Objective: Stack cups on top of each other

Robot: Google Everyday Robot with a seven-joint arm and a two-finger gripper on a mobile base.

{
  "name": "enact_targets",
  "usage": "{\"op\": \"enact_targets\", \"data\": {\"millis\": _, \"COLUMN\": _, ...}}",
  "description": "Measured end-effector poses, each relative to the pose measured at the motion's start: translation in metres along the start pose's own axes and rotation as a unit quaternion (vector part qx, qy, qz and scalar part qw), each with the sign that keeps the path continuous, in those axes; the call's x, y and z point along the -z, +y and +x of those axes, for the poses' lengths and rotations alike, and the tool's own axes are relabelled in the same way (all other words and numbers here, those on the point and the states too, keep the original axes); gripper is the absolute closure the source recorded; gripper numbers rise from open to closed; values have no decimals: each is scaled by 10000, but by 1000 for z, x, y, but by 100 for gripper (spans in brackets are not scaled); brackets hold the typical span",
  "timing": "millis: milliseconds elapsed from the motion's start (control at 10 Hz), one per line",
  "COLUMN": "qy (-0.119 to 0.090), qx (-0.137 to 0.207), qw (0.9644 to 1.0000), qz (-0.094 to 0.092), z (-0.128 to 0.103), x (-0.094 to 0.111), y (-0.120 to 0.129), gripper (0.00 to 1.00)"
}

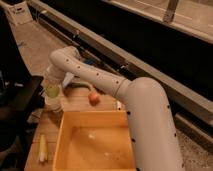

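One cam only, set high behind the arm's shoulder, looking down-fwd over tabletop point(75, 102); gripper point(53, 90) at frame left-centre, mid-range.

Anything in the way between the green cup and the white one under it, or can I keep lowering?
Nothing visible stands between them. The gripper is at the table's far left edge, with the pale green cup directly over the white cup. The yellow tub and orange-red round object sit off to the side, clear of that path.

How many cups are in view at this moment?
2. The pale green cup sits at the tool, left of the yellow tub; the white cup is directly beneath it. Others may be hidden behind the arm.
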Motion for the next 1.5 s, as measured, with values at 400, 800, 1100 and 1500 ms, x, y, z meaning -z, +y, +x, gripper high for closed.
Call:
{"op": "enact_targets", "data": {"millis": 400, "qy": -19, "qx": -59, "qw": 9996, "qz": -268, "z": -5, "x": -12, "y": 9, "gripper": 51}}
{"op": "enact_targets", "data": {"millis": 800, "qy": 43, "qx": -117, "qw": 9988, "qz": -479, "z": -4, "x": -17, "y": 17, "gripper": 32}}
{"op": "enact_targets", "data": {"millis": 1100, "qy": 106, "qx": -92, "qw": 9985, "qz": -529, "z": -4, "x": -15, "y": 16, "gripper": 32}}
{"op": "enact_targets", "data": {"millis": 1500, "qy": 431, "qx": -39, "qw": 9976, "qz": -532, "z": -5, "x": 12, "y": 12, "gripper": 32}}
